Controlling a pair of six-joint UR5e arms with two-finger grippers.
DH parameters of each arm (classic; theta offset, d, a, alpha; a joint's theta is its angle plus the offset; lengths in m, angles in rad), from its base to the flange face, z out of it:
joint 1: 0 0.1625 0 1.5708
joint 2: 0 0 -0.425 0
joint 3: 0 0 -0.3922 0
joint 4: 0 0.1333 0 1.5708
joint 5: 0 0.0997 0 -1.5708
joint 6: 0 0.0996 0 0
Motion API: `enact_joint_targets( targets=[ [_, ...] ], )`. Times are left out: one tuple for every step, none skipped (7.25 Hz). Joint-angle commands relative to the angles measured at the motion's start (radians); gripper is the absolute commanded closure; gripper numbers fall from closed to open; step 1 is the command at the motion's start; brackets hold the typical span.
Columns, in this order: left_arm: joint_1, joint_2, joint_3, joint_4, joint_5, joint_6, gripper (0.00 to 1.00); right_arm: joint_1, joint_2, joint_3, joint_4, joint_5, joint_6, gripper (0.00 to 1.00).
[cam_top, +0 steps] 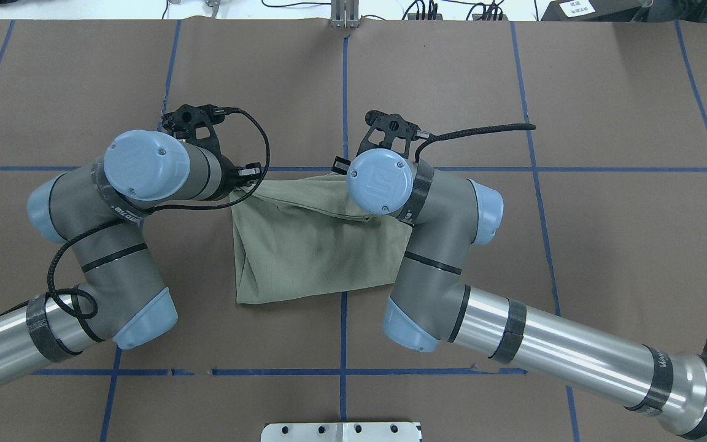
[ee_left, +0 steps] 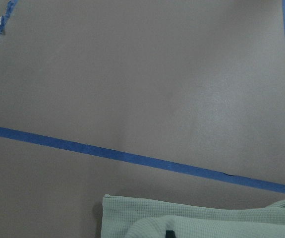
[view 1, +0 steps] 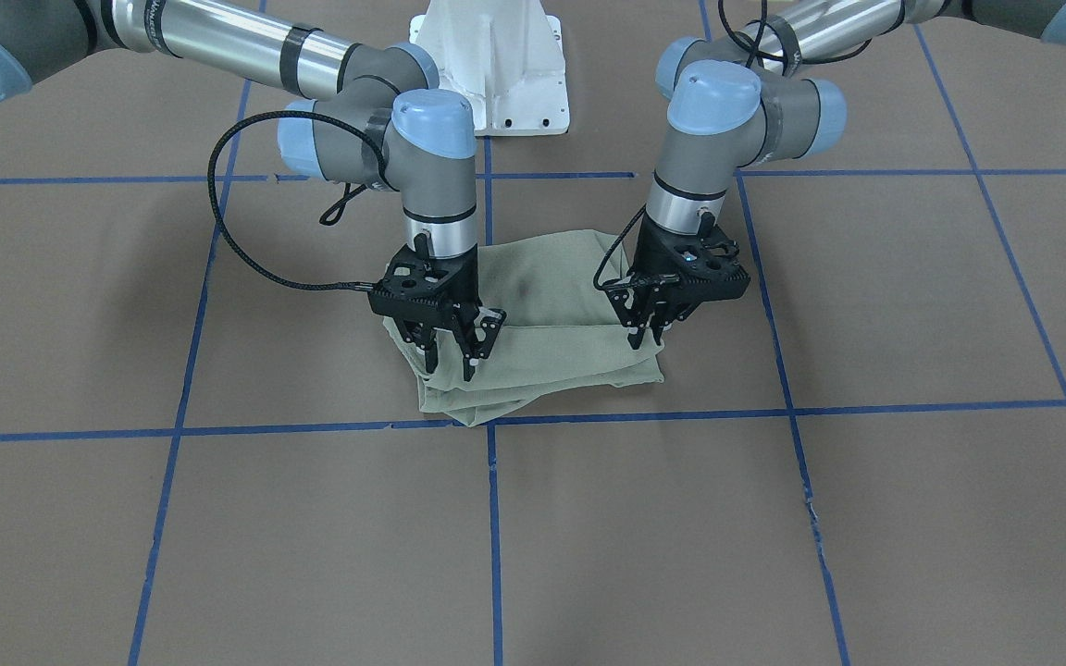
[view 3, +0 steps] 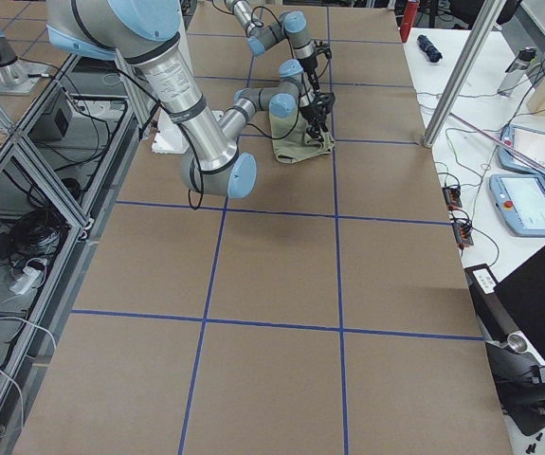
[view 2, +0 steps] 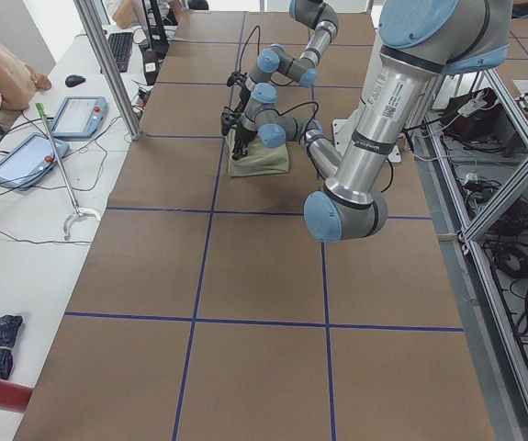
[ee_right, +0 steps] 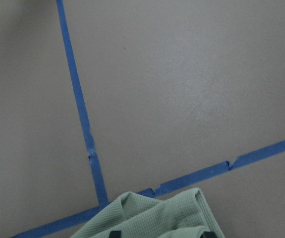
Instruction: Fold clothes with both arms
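Blue tape [view 1: 494, 518] crosses the brown table [view 1: 218, 555] nearest. At the crossing lies the shirt [view 1: 551, 361], a sage-green stack of folded, wrinkled layers. The right gripper [view 1: 450, 363] stands spread over one near corner. The left gripper [view 1: 646, 339] covers the other, and I cannot tell its grip. The white base [view 1: 496, 65] stands behind.

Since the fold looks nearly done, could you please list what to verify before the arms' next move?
1. Shirt folded into a compact bundle: ok.
2. Right pincer open: ok, jaws spread above the shirt.
3. Left pincer open: cannot tell.
4. Layer edges aligned: not ok, they splay beside the right pincer.
5. Left arm and right arm apart: ok.
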Motion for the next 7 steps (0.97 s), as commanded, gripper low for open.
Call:
enact_joint_targets(
  targets=[
    [-0.048,0.004,-0.008,0.0,-0.111,0.131,0.0,0.034,0.011,0.012,0.002,0.085,-0.047,0.0],
    [-0.056,0.009,-0.006,-0.012,-0.122,0.148,0.0,0.033,0.02,0.023,-0.001,0.085,-0.046,0.0],
    [-0.058,0.012,-0.006,-0.033,-0.122,0.149,0.0,-0.001,0.01,0.042,-0.006,0.076,-0.046,0.0],
    [-0.058,0.012,-0.006,-0.033,-0.122,0.146,0.0,-0.056,-0.001,0.043,-0.006,0.044,-0.047,0.0],
    [-0.058,0.014,-0.003,-0.035,-0.122,0.143,0.0,-0.093,-0.009,0.043,-0.015,0.033,-0.058,0.0],
    [-0.058,0.014,-0.002,-0.035,-0.122,0.141,0.0,-0.107,-0.006,0.043,-0.06,0.027,-0.155,0.0],
    [-0.058,0.014,-0.002,-0.035,-0.122,0.138,0.0,-0.116,-0.012,0.032,-0.065,0.021,-0.206,0.0]
  ],
)
